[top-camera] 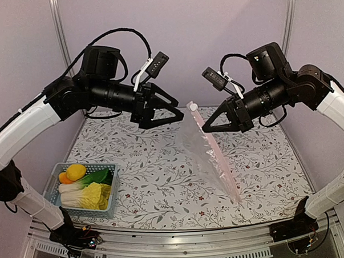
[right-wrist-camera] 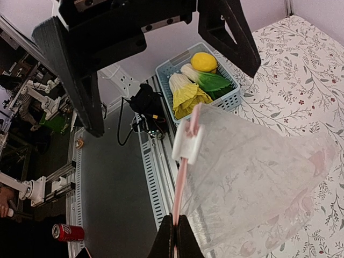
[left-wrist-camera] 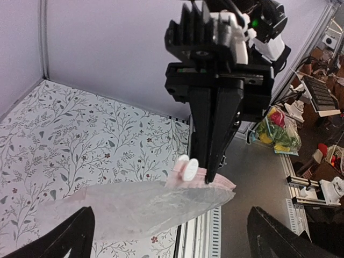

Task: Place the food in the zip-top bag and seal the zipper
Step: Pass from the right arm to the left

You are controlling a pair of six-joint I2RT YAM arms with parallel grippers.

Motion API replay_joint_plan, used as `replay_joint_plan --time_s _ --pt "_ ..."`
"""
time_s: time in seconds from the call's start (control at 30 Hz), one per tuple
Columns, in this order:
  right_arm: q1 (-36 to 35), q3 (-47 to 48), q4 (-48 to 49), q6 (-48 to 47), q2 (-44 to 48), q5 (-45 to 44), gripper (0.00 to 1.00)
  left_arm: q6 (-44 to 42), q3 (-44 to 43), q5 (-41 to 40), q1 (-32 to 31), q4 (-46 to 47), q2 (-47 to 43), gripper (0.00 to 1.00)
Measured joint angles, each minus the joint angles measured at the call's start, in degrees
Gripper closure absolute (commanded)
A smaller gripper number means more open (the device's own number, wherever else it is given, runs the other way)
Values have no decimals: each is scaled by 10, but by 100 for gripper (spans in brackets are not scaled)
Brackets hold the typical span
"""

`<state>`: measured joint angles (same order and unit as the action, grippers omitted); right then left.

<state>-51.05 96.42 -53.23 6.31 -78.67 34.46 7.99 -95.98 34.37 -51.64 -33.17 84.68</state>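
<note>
Inspection covered 2 arms above the patterned table [top-camera: 157, 175].

Right gripper [top-camera: 203, 127]: both fingers were pressed together on the pink zipper [top-camera: 216, 153] edge of the zip-top bag [top-camera: 210, 156]. The right wrist view confirmed the strip passing between the closed tips [right-wrist-camera: 174, 236]. A white slider [top-camera: 190, 106] sat on the strip just above the grip point.

Zip-top bag: it hung clear and crinkled from that grip, slanting down toward the near right of the table. Its lower corner hung above the tabletop. Nothing could be seen inside the bag.

Left gripper [top-camera: 180, 111]: its jaws stood wide apart and held nothing. It was positioned just beside the bag's upper end, on the left, facing the right gripper. No contact with the bag could be seen.

Food: all 4 items lay in the light-blue basket [top-camera: 113, 188] at the near left corner, well apart from the bag. The yellow fruit [top-camera: 77, 171] and orange fruit [top-camera: 64, 178] occupied the far end, touching each other. The bok choy [top-camera: 97, 178] lay beside them. The napa cabbage [top-camera: 92, 195] lay nearest the arms.
</note>
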Motion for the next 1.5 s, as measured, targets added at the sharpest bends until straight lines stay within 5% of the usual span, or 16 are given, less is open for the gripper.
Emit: replay_joint_plan --time_s 0.13,0.33,0.7,1.1,1.33,1.5 --pt "0 5 -14 -15 -13 9 100 -21 -2 36 0 -10 0 2" --pt "0 7 -18 -23 -21 21 100 -38 -1 73 0 -10 7 20" --pt "-1 7 -16 -23 -30 38 100 -37 7 98 0 12 32 75" --pt "-3 7 -17 -23 -30 36 100 -37 25 101 0 24 31 86" --pt "-3 4 -15 -23 -30 33 100 -39 30 102 0 24 31 68" --pt "-3 -1 -12 -22 -29 33 100 -38 31 102 1 24 31 70"
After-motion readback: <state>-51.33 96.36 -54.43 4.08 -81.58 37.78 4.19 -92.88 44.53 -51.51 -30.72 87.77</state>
